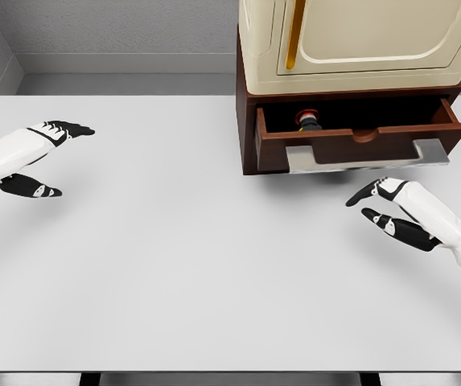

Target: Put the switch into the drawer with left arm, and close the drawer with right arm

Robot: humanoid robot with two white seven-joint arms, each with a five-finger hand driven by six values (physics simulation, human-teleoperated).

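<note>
— While both arms hover over it, what carries everything?

— A broad white table [174, 273]. At its far edge, right of the middle, stands a dark brown wooden cabinet [246, 121] with a cream appliance [359, 40] on top, a yellow strip running down its front.

— And the drawer?

— The drawer [359, 138] is pulled out toward the near edge, with a grey metal handle [367, 157] below its front panel. It is open.

— Where is the switch?

— The switch [308, 119] sits inside the drawer, toward its left end, red cap up on a dark body. It is touched by no finger.

— How far from the hands?

— The left hand [41, 161] is by the table's left edge, well apart from the drawer and the switch, fingers spread and straight, thumb held below them, gripping nothing. The right hand [387, 211] is near the right edge, just in front of the drawer and below its handle, not touching it. Its fingers are also loose and extended, pointing left, holding nothing. The switch lies beyond it, up and left, behind the drawer front.
</note>
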